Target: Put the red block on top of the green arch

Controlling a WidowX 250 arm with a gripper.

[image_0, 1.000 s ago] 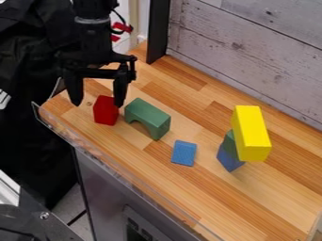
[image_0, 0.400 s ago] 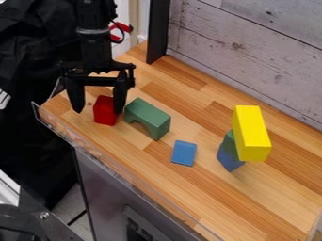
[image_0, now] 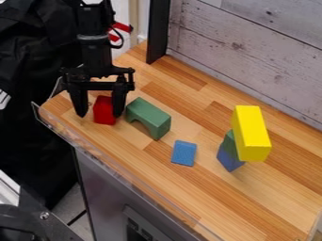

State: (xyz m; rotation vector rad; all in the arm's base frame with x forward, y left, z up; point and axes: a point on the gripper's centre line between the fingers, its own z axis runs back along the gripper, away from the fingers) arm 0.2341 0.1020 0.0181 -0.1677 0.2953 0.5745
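I have the gripper (image_0: 99,115) over the left part of the wooden counter (image_0: 245,200), fingers pointing down and spread wide, straddling the red block (image_0: 104,115). A gap shows between the block and the finger on the view's left, so it isn't clamped; the other finger overlaps the block's edge, and I can't tell whether they touch.

The red block sits just beside the upper-left end of the green arch (image_0: 149,116). Its longer visible side runs up and down my view — nearly vertical.

The arch stands on its feet, its long axis slanting from upper left to lower right, its opening turned toward the counter's front edge (image_0: 129,175).
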